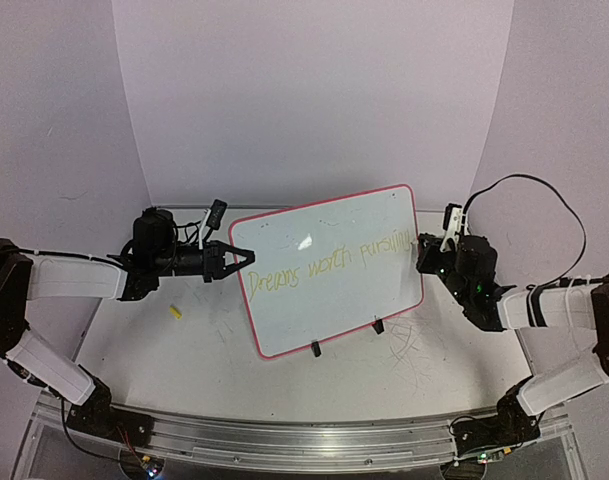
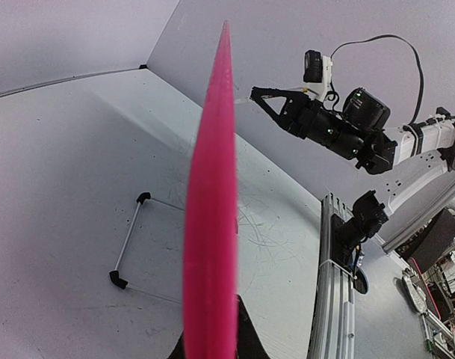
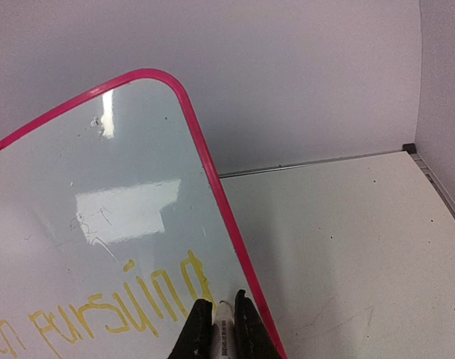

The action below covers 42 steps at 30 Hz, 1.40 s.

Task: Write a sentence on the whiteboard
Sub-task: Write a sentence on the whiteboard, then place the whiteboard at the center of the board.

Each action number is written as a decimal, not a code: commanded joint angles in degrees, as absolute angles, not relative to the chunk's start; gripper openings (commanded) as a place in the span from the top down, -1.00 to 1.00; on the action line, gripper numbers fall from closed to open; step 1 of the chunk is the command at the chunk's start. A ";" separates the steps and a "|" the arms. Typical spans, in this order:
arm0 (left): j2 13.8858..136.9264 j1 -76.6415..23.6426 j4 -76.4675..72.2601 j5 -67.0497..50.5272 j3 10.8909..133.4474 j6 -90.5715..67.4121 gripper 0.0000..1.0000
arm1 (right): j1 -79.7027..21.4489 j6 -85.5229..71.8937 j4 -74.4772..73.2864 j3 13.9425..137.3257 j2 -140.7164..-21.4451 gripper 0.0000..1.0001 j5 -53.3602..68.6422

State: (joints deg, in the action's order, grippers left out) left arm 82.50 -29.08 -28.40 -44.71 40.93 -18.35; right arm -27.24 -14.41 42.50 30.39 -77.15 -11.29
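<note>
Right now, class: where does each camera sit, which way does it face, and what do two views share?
Top external: above and behind, looking down on the whiteboard; left arm and right arm show.
Left wrist: at the whiteboard's left edge, looking along its pink rim toward the right arm; left fingers below.
Right wrist: at the right edge, facing the sentence; right fingers pinch a marker.
Shared: both wrist views show that rim.
</note>
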 commanded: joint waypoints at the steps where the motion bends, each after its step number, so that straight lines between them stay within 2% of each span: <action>1: 82.43 -28.30 -23.53 -39.84 41.91 -12.61 1.00 | -26.96 -14.56 40.54 30.89 -68.26 1.00 -12.52; 6: 82.68 -27.96 -21.96 -38.40 42.31 -13.98 1.00 | -26.91 -16.31 33.39 26.78 -54.60 1.00 -12.79; 10: 83.39 -27.69 -18.98 -39.13 43.78 -14.57 1.00 | -26.93 -13.38 28.63 26.87 -50.22 1.00 -15.90; 19: 84.25 -27.69 -13.18 -33.38 45.94 -15.99 0.99 | -26.94 -12.29 27.30 28.65 -49.95 1.00 -15.21; 28: 80.26 -27.69 -12.32 -30.36 44.03 -14.79 0.78 | -26.93 -11.20 31.45 27.87 -50.68 1.00 -14.29; 31: 78.33 -27.69 -12.32 -28.84 43.20 -14.29 0.58 | -26.91 -10.90 32.52 27.64 -51.04 1.00 -14.06; 37: 72.05 -27.60 -11.02 -24.34 40.72 -13.80 -0.03 | -26.96 -10.98 34.59 26.27 -51.08 1.00 -13.81; 42: 65.14 -27.60 -6.23 -19.23 40.32 -15.41 -0.36 | -26.91 -10.62 35.50 25.49 -51.24 1.00 -14.06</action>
State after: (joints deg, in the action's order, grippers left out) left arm 71.34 -27.80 -9.43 -25.39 40.60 -14.95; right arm -27.03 -11.57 31.99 25.94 -50.95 -14.06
